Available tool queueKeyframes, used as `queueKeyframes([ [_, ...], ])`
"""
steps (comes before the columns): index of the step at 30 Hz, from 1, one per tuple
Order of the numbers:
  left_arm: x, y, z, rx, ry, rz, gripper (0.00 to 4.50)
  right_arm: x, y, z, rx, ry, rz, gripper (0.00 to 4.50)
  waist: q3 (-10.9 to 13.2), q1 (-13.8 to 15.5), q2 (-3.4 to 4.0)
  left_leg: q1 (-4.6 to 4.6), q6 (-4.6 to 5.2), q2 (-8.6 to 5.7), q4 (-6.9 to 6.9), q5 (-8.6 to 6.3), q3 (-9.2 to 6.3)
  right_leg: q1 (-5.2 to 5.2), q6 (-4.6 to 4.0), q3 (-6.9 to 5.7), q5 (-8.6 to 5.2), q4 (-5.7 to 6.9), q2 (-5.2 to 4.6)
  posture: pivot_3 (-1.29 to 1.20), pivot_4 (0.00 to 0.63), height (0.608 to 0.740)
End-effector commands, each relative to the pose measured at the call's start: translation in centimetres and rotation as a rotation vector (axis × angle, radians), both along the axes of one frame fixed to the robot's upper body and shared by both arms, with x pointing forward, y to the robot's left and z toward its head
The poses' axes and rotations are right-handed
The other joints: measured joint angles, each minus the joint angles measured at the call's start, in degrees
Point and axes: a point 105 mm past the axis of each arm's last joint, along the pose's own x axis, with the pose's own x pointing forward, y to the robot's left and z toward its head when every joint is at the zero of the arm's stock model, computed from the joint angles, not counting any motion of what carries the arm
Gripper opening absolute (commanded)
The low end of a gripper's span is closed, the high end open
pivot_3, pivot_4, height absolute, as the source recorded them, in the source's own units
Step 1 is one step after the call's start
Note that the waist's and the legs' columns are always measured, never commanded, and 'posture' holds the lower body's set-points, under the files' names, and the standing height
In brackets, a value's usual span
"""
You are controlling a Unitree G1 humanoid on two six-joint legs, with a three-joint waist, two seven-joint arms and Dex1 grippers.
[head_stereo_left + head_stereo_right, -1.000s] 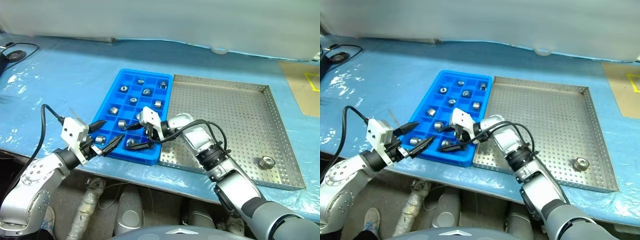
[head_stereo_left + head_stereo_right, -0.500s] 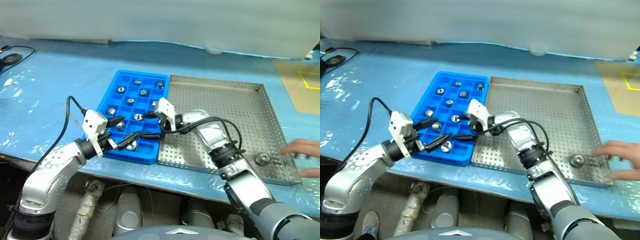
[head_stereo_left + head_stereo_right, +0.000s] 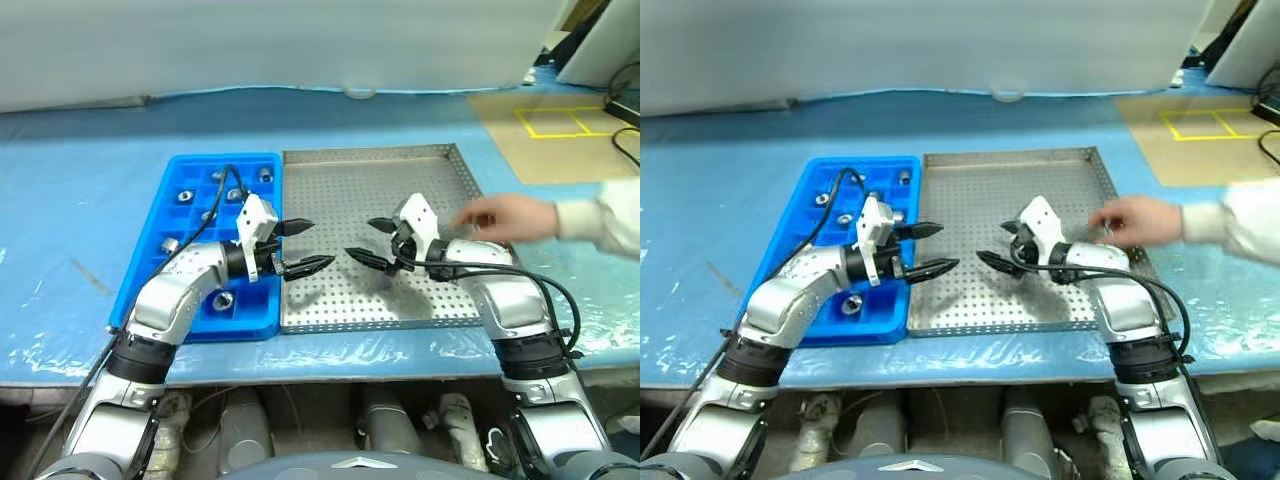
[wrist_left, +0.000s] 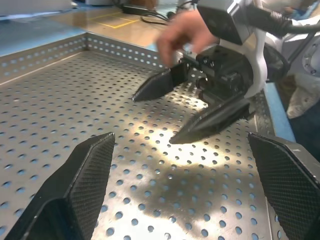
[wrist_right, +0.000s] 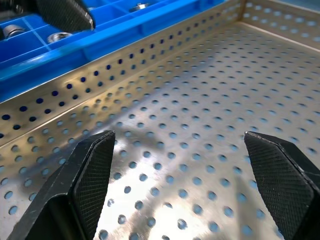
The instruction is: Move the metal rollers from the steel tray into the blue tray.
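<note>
blue tray (image 3: 140, 285): several metal rollers (image 3: 223, 300) | steel tray (image 3: 330, 300): no rollers visible | left gripper (image 3: 302, 246), right gripper (image 3: 366, 241): spread, empty

Person's hand (image 3: 505, 215) blurred; sleeve (image 3: 598, 215) cut off at edge.
</note>
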Motion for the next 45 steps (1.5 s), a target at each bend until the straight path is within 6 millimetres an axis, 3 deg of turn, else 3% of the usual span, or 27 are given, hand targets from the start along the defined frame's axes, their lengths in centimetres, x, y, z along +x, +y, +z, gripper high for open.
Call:
queueKeyframes([
  [1,0.1,-0.7,0.6,0.004,-0.041,-0.058,4.5,-0.4,-1.2,1.3,0.009,-0.048,-0.051,4.33,0.0,-0.05,0.0,0.05,0.01,0.0,0.0,-0.01,0.02,0.04,0.0,0.0,0.0,-0.01,0.0,-0.22,0.15,0.74],
  [4,0.2,-1.2,0.5,0.005,-0.042,-0.09,4.5,-0.6,-2.6,1.4,0.008,-0.057,-0.115,4.33,0.0,-0.17,0.0,0.07,0.19,0.0,0.01,-0.11,0.06,0.08,-0.01,0.02,0.0,-0.04,-0.02,-0.26,0.15,0.74],
  [10,0.5,-1.6,0.5,0.008,-0.049,-0.115,4.5,-0.9,-3.6,1.4,-0.003,-0.057,-0.157,4.33,0.0,-1.1,0.0,0.07,0.25,-0.02,0.01,-0.14,0.1,0.09,-0.01,0.03,0.01,-0.08,-0.03,-0.28,0.15,0.74],
  [26,0.2,-1.7,0.2,0.01,-0.05,-0.12,4.5,-0.5,-3.6,1.2,-0.026,-0.057,-0.151,4.33,0.0,-1.3,0.0,0.06,0.33,-0.03,0.0,-0.18,0.12,0.14,-0.02,0.03,0.01,-0.2,-0.05,-0.26,0.15,0.74],
  [31,0.3,-1.2,0.3,0.009,-0.049,-0.094,4.5,-0.6,-1.7,2.0,0.046,-0.053,-0.082,4.33,0.0,-1.32,0.0,0.06,0.34,-0.03,-0.02,-0.19,0.13,0.14,-0.02,0.02,0.01,-0.24,-0.05,-0.22,0.15,0.74],
  [36,0.5,0.9,0.3,0.035,-0.061,-0.012,4.5,0.5,0.6,2.3,0.11,-0.044,-0.033,4.33,0.0,-1.25,0.01,0.11,0.33,0.0,-0.09,-0.18,0.13,0.13,-0.02,0.0,0.01,-0.23,-0.04,-0.13,0.15,0.74],
  [40,0.2,2.7,0.3,0.048,-0.066,0.068,4.5,1.1,2.6,1.8,0.108,-0.018,0.05,4.33,0.0,-0.77,0.0,0.09,0.33,-0.03,-0.11,-0.18,0.13,0.15,-0.03,-0.05,0.01,-0.25,-0.09,-0.04,0.15,0.74],
  [45,-0.8,4.1,0.0,0.061,-0.059,0.149,4.5,1.9,3.5,-0.7,0.046,0.062,0.098,4.33,0.01,0.56,0.01,0.04,0.32,-0.02,-0.19,-0.18,0.11,0.13,-0.05,-0.12,0.01,-0.31,-0.1,0.04,0.15,0.74],
])
